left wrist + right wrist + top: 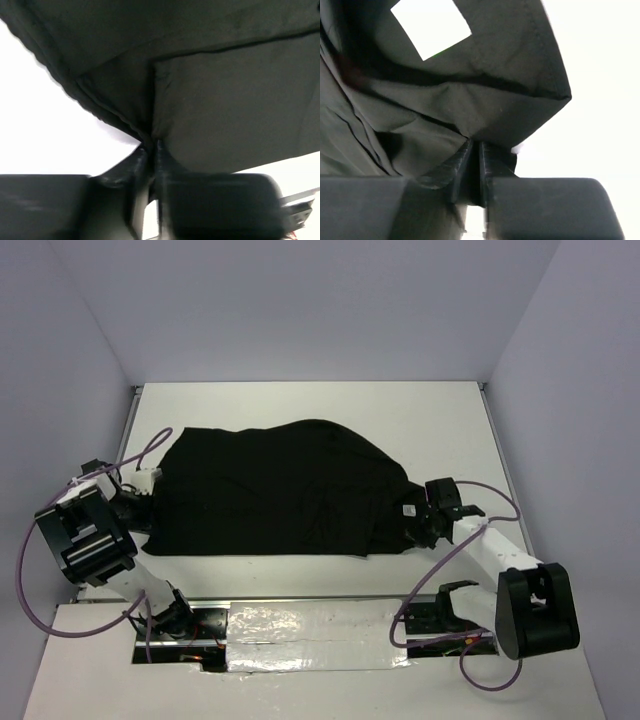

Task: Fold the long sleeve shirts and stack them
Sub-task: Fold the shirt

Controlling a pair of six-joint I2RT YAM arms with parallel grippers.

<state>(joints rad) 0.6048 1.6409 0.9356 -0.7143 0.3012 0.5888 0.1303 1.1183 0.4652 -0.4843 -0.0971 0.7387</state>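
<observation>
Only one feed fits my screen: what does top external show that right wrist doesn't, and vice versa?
Only top external: the whole black shirt lying across the white table, the left gripper at its left edge. Only right wrist: the right gripper, jaws pinched shut on a fabric fold beside a hem corner. Both: the shirt and its white tag.

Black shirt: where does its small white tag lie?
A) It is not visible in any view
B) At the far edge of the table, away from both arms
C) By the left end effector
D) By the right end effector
D: the white tag sits at the right end of the black shirt, just beside the right end effector, whose wrist view shows it just beyond the fingers pinching the fabric.
</observation>
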